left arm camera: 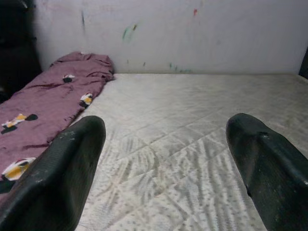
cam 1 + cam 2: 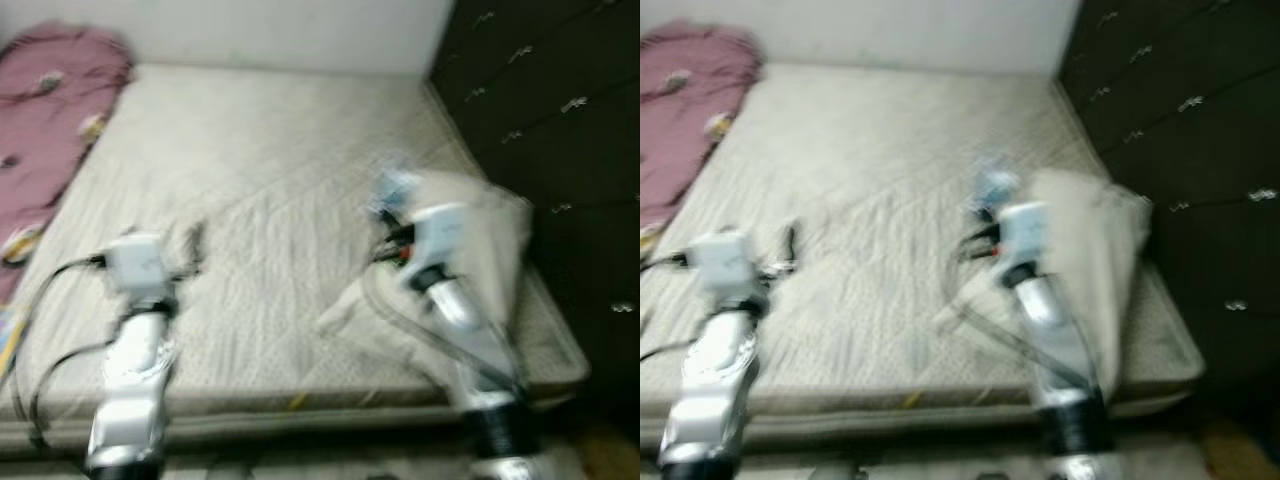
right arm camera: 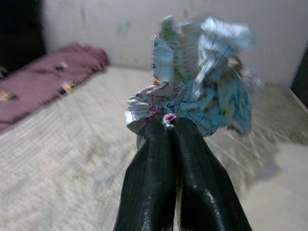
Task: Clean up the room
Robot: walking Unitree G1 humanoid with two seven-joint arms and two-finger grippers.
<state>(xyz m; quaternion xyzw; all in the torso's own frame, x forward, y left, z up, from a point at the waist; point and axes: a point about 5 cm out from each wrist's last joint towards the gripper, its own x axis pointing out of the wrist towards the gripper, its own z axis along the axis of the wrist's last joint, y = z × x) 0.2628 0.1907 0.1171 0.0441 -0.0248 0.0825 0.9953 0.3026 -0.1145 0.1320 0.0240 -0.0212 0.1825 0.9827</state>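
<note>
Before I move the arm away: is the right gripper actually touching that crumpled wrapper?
Touching. In the right wrist view the right gripper has both fingers closed on the crumpled wrapper, pinching its lower edge.

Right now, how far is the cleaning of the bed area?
Done: most of the mattress looks bare. In hand: the right gripper is shut on a crumpled wrapper, held above the bed. Left: the beige pillow by the dark padded headboard and the maroon blanket are not tidied. The left gripper is open, holding nothing.
</note>
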